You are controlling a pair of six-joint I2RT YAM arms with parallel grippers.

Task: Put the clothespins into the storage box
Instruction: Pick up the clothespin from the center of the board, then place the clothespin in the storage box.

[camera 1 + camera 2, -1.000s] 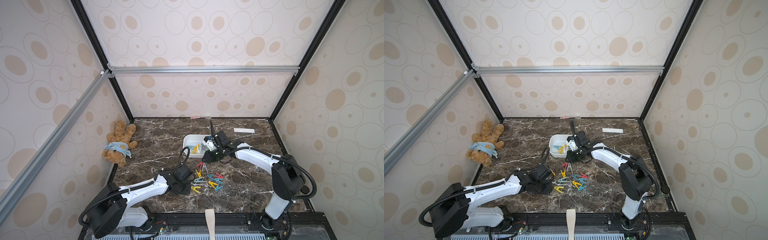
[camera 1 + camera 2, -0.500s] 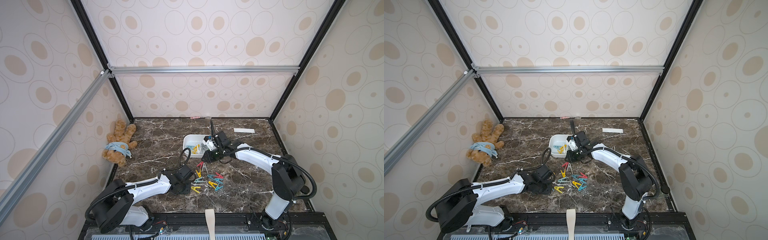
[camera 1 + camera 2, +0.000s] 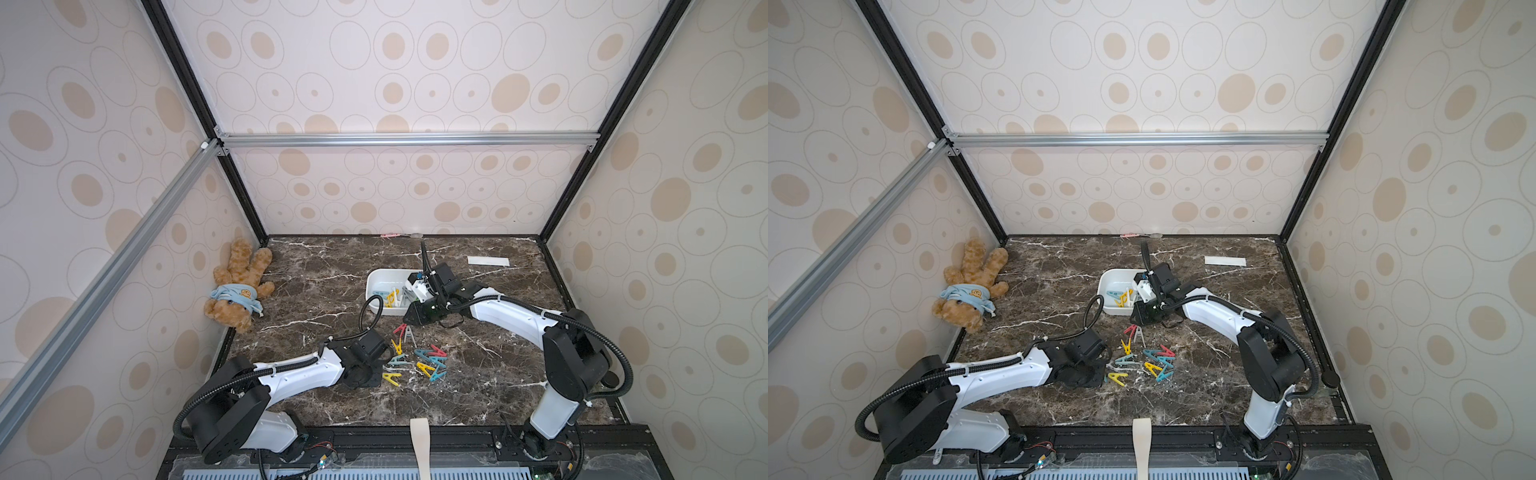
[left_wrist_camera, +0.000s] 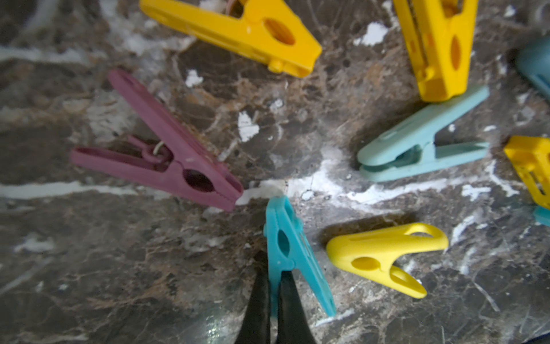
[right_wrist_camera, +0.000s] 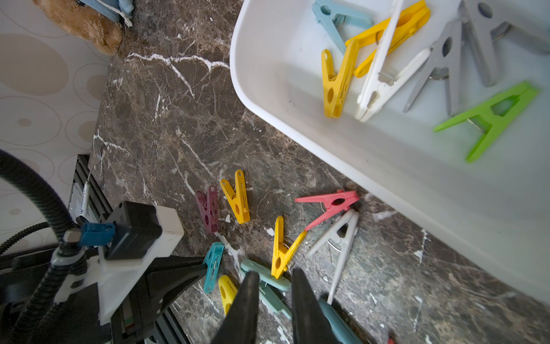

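Observation:
Several loose clothespins (image 3: 428, 361) lie on the marble top in front of the storage box (image 3: 376, 276), a white tub holding yellow, white, grey, green and pale blue pegs (image 5: 336, 80). My left gripper (image 4: 275, 277) is low at the left edge of the pile, shut on one leg of a teal clothespin (image 4: 285, 238). A purple peg (image 4: 166, 155) and a yellow one (image 4: 381, 253) lie beside it. My right gripper (image 5: 275, 275) hangs at the box's near corner above the pile, its fingers slightly apart with nothing between them.
A teddy bear (image 3: 237, 286) lies at the left wall. A white paper strip (image 3: 487, 261) sits at the back right. The left arm's black cable (image 3: 368, 311) loops up close to the box's (image 3: 1106, 278) front left corner.
My left gripper has closed its fingers onto the teal clothespin after edging toward the pile. The right arm has stayed where it was.

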